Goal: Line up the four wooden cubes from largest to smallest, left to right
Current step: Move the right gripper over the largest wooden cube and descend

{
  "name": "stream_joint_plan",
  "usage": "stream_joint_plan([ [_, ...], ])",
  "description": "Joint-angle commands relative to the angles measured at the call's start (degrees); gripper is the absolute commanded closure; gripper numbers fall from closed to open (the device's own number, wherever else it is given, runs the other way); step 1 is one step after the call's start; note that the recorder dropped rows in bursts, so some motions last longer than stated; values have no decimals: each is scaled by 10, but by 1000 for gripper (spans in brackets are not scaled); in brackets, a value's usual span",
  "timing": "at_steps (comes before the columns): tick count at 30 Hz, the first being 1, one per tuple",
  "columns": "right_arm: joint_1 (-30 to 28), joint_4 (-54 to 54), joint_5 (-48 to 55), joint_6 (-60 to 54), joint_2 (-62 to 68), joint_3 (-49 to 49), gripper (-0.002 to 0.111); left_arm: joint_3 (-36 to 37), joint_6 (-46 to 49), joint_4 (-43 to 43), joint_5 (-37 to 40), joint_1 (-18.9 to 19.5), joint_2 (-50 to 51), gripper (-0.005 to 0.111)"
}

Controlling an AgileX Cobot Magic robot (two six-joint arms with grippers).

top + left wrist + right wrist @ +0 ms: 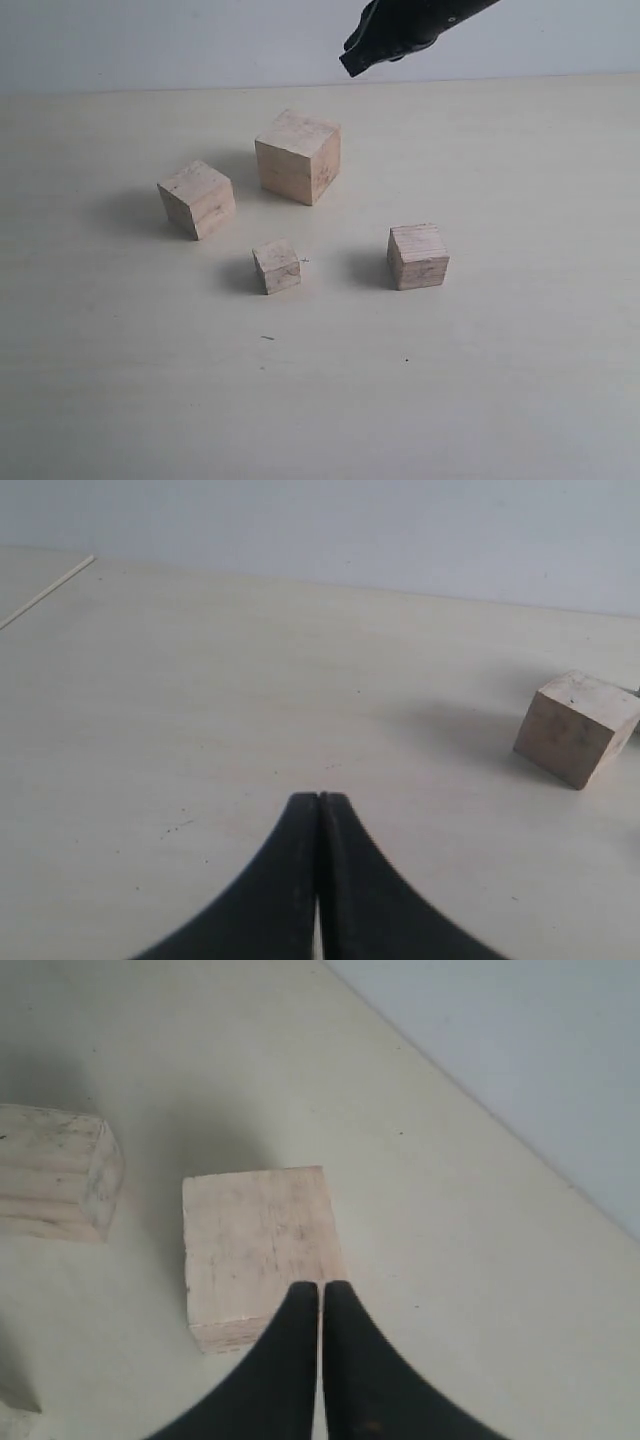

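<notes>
Four wooden cubes, mid-bench, scattered and apart. Largest cube (298, 157) nearest the far edge; second cube (197, 199) just left of it; third cube (418, 256) toward the right; smallest cube (277, 266) frontward between those two. Right gripper (320, 1295) hangs over the largest cube, jaws pressed together, empty. Left gripper (318, 805) likewise closed on nothing.

A pale cream tabletop (500, 400) with faint grain fills most of the frame. A plain, light grey-blue wall (150, 40) spans the top, meeting it in a straight line. The light is soft and even. Tiny dark specks (267, 338) dot the lower centre.
</notes>
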Motion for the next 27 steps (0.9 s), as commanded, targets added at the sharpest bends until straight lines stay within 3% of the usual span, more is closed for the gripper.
stream_joint_plan([
  [1,-1,121,11,-66,32,-4,87,0,-1,-1,-7,-4,-3,107],
  [7,-1,255,11,-249,69,-4,35,0,-1,-1,-7,-4,-3,107],
  [9,-1,292,8,-263,78,-4,24,0,-1,-1,-7,-4,-3,107],
  [15,-1,325,8,-375,102,-4,23,0,-1,-1,-7,-4,-3,107],
  [27,-1,446,19,-490,147,-4,21,0,-1,-1,-7,-4,-3,107],
])
